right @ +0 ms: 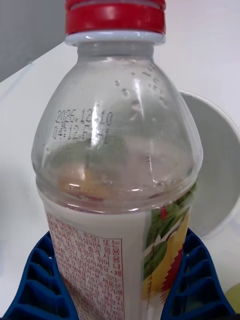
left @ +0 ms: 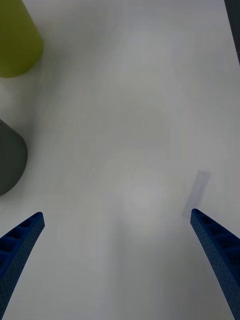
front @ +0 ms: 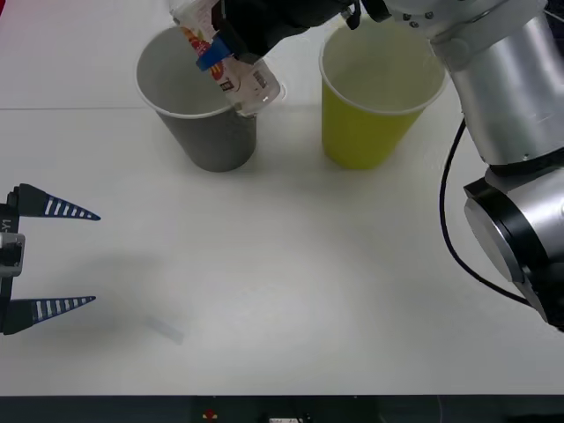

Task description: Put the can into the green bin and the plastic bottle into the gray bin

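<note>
My right gripper is shut on the plastic bottle, which hangs tilted over the rim of the gray bin. In the right wrist view the blue fingers clamp the labelled body of the plastic bottle, with the red cap at the far end and the gray bin's opening behind it. The green bin stands upright to the right of the gray one. At the table's left edge my left gripper waits open and holds nothing. The can is out of view.
The right arm reaches across above the green bin. A small strip of clear tape lies on the white table near the left gripper. The left wrist view shows the green bin, the gray bin and the tape.
</note>
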Motion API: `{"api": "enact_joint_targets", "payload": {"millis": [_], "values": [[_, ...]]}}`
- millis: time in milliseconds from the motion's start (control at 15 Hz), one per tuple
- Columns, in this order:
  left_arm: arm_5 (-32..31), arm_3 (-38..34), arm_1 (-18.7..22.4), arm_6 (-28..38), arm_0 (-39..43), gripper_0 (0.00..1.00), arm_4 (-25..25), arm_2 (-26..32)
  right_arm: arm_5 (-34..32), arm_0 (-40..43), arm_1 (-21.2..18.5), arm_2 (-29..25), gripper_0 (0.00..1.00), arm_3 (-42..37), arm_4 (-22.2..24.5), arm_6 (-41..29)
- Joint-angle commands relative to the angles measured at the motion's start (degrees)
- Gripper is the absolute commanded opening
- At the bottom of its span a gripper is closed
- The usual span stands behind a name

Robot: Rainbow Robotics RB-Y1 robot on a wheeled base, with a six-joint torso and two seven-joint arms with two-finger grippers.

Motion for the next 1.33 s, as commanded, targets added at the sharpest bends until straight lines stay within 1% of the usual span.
{"api": "enact_joint_targets", "payload": {"millis": [67, 267, 467, 800, 933, 1000, 1067, 1133, 1200, 1267, 1333], "values": [[0.0, 0.0, 0.0, 0.0, 0.0, 1.0, 0.0, 0.0, 2.9, -2.5, 3.0, 0.0, 0.0, 5.9, 3.1, 1.3], [0.0, 0.0, 0.0, 0.0, 0.0, 1.0, 0.0, 0.0, 7.2, -4.4, 5.6, 0.1, 0.0, 11.8, 4.5, 3.0], [0.0, 0.0, 0.0, 0.0, 0.0, 1.0, 0.0, 0.0, 11.7, -5.4, 7.3, 0.5, 0.0, 15.9, 5.6, 4.4], [0.0, 0.0, 0.0, 0.0, 0.0, 1.0, 0.0, 0.0, 21.3, -5.5, 7.7, 4.2, 0.0, 20.7, 6.5, 4.7], [0.0, 0.0, 0.0, 0.0, 0.0, 1.0, 0.0, 0.0, 23.9, -5.5, 7.6, 4.4, 0.0, 22.5, 6.1, 6.0], [0.0, 0.0, 0.0, 0.0, 0.0, 1.0, 0.0, 0.0, 24.1, -5.5, 7.7, 4.5, 0.02, 22.6, 6.1, 6.1], [0.0, 0.0, 0.0, 0.0, 0.0, 1.0, 0.0, 0.0, 24.1, -5.5, 7.6, 4.5, 0.08, 22.6, 6.1, 6.1], [0.0, 0.0, 0.0, 0.0, 0.0, 1.0, 0.0, 0.0, 24.6, -5.5, 7.6, 4.5, 0.33, 22.5, 6.2, 6.4], [0.0, 0.0, 0.0, 0.0, 0.0, 1.0, 0.0, 0.0, 25.2, -5.5, 7.6, 4.5, 0.74, 22.6, 6.2, 7.2], [0.0, 0.0, 0.0, 0.0, 0.0, 1.0, 0.0, 0.0, 25.4, -5.5, 7.6, 4.5, 1.0, 22.6, 6.0, 7.7], [0.0, 0.0, 0.0, 0.0, 0.0, 1.0, 0.0, 0.0, 25.4, -5.4, 7.7, 4.5, 1.0, 22.6, 5.2, 8.1]]}}
